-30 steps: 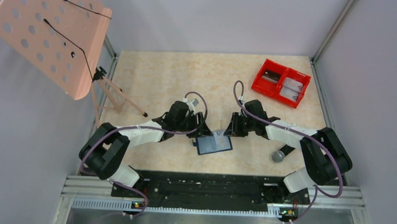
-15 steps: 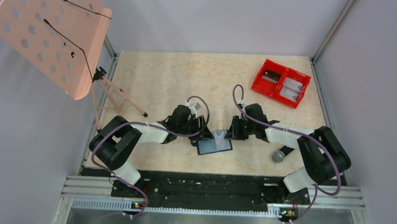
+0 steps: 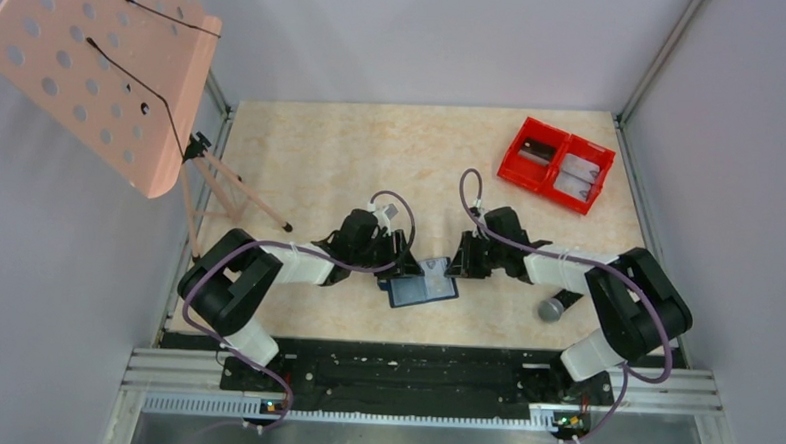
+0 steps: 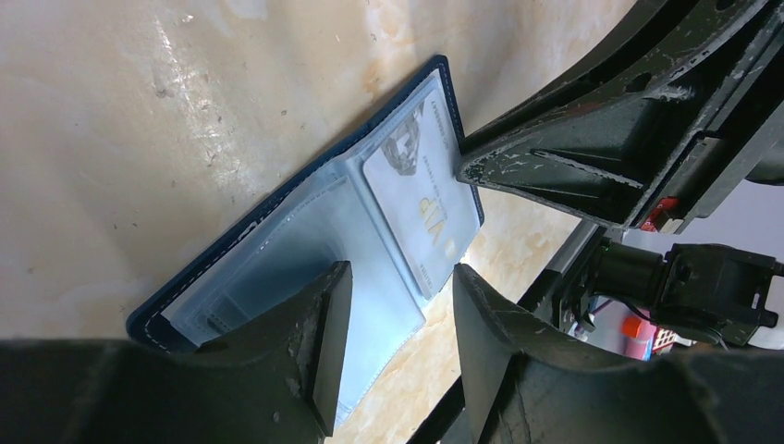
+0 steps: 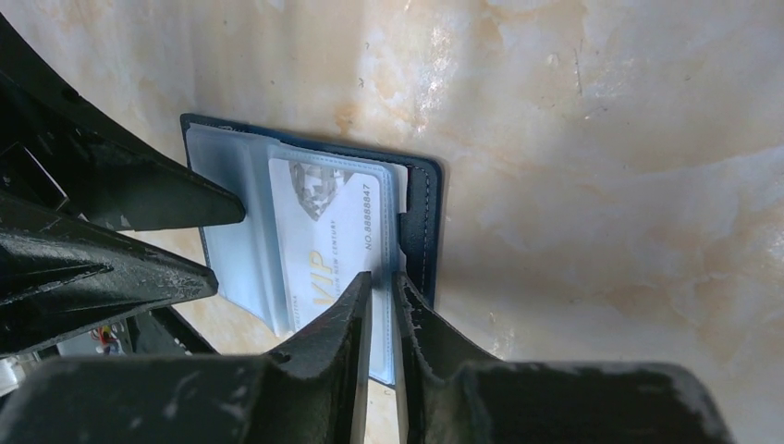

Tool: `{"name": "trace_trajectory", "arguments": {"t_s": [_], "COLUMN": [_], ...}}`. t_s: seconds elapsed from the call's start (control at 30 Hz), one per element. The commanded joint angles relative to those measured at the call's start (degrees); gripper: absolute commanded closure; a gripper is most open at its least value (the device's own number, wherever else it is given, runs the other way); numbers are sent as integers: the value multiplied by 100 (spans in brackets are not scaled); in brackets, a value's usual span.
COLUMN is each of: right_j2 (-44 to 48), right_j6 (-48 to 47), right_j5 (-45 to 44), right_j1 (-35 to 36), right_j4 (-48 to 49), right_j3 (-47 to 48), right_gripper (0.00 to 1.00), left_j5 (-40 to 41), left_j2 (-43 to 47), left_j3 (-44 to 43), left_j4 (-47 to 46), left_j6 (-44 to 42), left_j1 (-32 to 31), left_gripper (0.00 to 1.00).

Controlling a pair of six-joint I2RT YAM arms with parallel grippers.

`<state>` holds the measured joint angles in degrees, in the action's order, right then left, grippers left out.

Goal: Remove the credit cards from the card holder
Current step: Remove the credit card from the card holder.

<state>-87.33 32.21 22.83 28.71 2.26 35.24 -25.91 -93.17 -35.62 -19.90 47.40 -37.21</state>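
The card holder [image 3: 421,286] lies open on the table, navy outside, pale blue inside. A pale grey card [image 4: 421,199] marked VIP sits in its right pocket, also seen in the right wrist view [image 5: 328,231]. My left gripper [image 4: 399,271] is open. One of its fingers [image 4: 324,314] rests on the holder's left inner face [image 4: 277,250], the other stands off its near edge. My right gripper [image 5: 381,277] is closed to a thin slit, its tips on the card's right edge beside the holder's navy rim [image 5: 421,213]. No dark card shows.
A red two-compartment bin [image 3: 556,164] stands at the far right. A microphone with a grey head [image 3: 551,309] lies by the right arm. A pink perforated stand [image 3: 105,69] with tripod legs [image 3: 240,190] stands at the left. Grey walls close in the table.
The left arm has folded in and its gripper has settled onto the holder. The right gripper has edged down onto the card. The holder has shifted slightly left.
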Motion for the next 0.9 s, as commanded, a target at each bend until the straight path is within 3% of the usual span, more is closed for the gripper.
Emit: {"name": "trace_trajectory", "arguments": {"t_s": [0.0,0.2,0.53,0.87], "right_j2": [-99,-92,-64,-12], "right_j6": [20,58,109,193], "right_j5": [91,81,60,98], "right_j1": [30,32,35,32], "right_j4": [246,293,324,406], "right_j3": [-108,-132,-179,-233], "right_gripper": [90,100,100,100], "left_j5": [60,86,292,326], "left_j2": [-59,-6,481,118], "left_j3": [61,-3,-161,-115], "left_j4": [-96,20,309,-65], "left_j6": [-103,-142,-41,120], "left_j1": [-45,-66,-126,-162], "left_gripper": [50,50,51,51]}}
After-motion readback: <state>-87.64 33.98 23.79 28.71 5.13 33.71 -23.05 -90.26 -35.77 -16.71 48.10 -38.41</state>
